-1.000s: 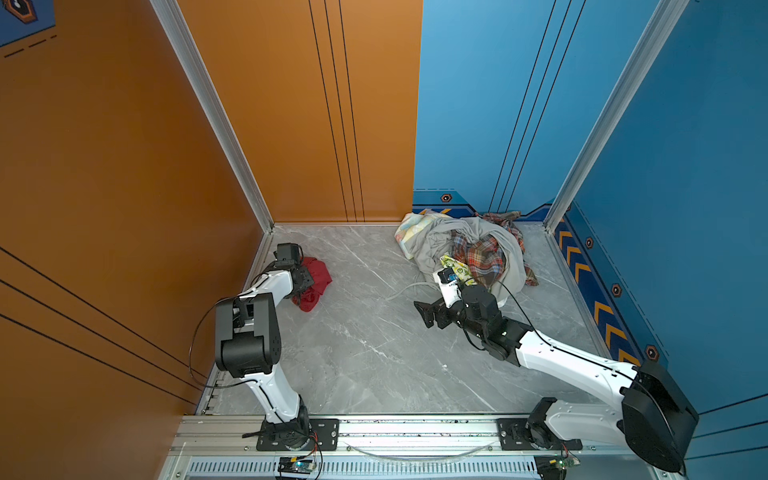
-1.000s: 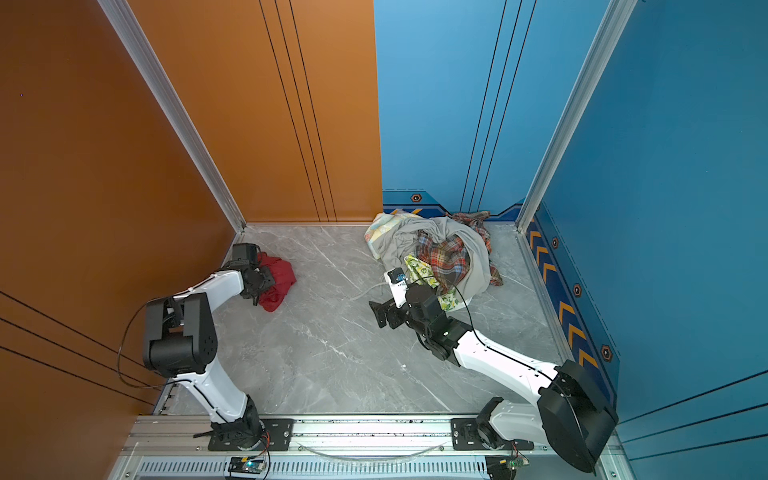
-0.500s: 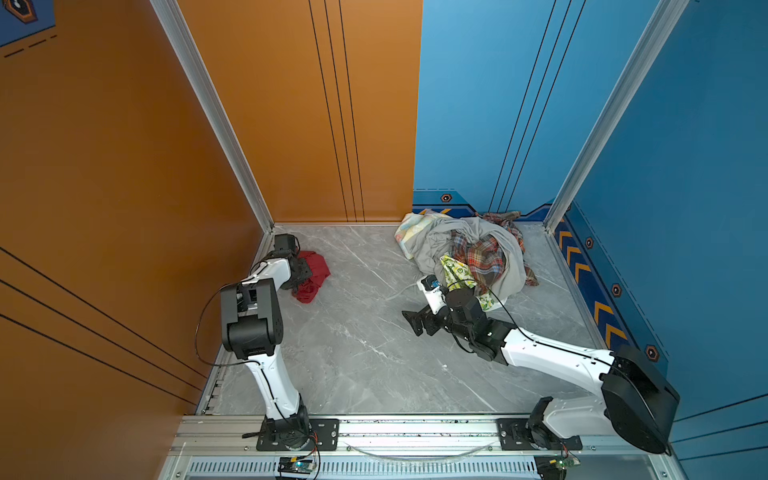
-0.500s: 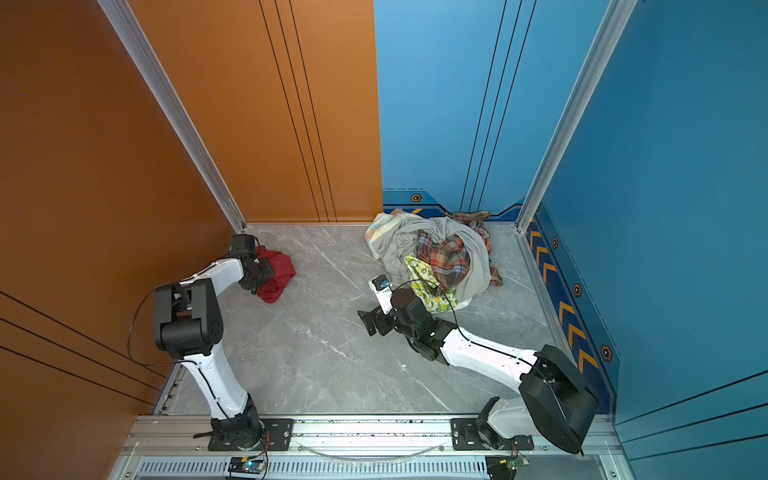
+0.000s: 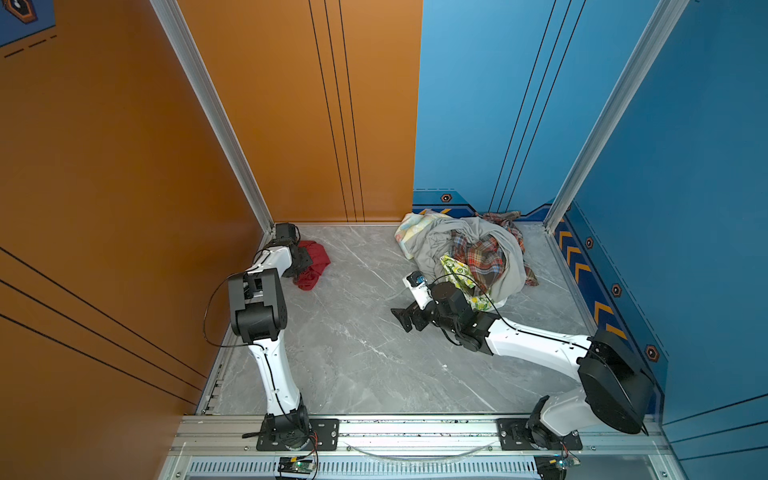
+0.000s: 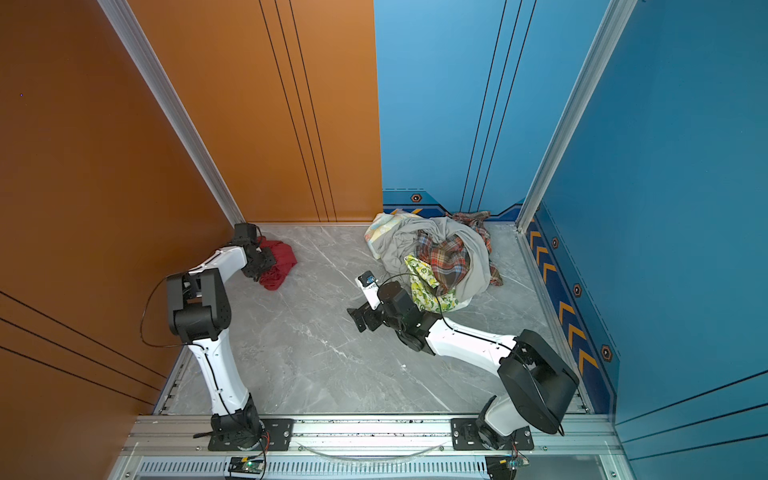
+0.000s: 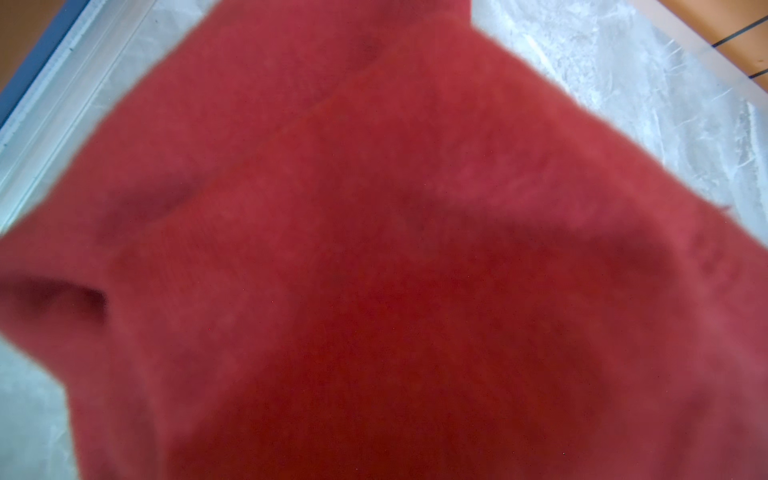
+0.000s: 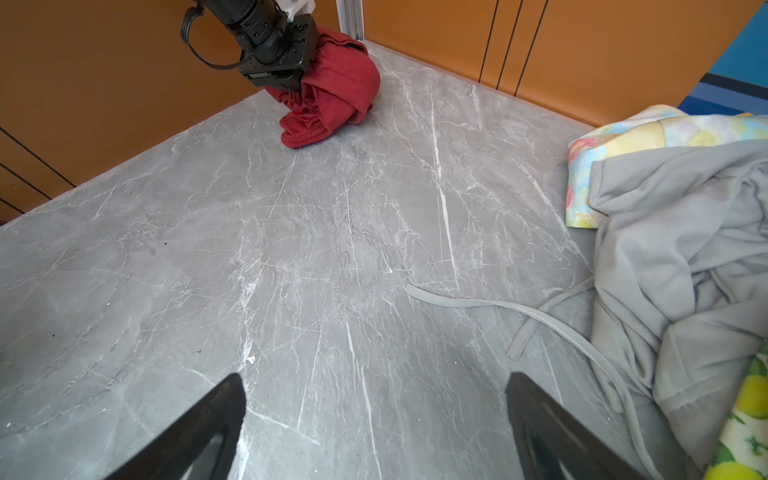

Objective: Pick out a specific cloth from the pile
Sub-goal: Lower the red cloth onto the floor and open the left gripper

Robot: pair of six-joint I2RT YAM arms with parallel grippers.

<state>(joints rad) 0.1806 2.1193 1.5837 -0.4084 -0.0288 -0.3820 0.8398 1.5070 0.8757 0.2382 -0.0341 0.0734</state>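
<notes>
The cloth (image 5: 316,261) is a plain deep-red bunch on the grey floor in the far left corner, apart from the pile (image 5: 469,249). My left gripper (image 5: 300,261) is shut on the cloth's near-wall side, and its fingertips are buried in the folds. Both top views show this, with the cloth (image 6: 283,259) beside the left gripper (image 6: 261,262). Red cloth (image 7: 374,249) fills the left wrist view and hides the jaws. The right wrist view shows the cloth (image 8: 340,83) partly raised off the floor. My right gripper (image 5: 401,320) stands open and empty over bare floor, left of the pile.
The pile holds a grey garment (image 8: 685,249), red-brown plaid (image 5: 478,255), lemon print (image 5: 459,274) and a pastel cloth (image 8: 623,137). A grey drawstring (image 8: 478,305) trails onto the floor near my right gripper (image 8: 376,399). Orange walls (image 5: 124,166) close the left side.
The left arm has drawn the red cloth a little farther into the far left corner. The right gripper has shifted left, away from the pile, still open.
</notes>
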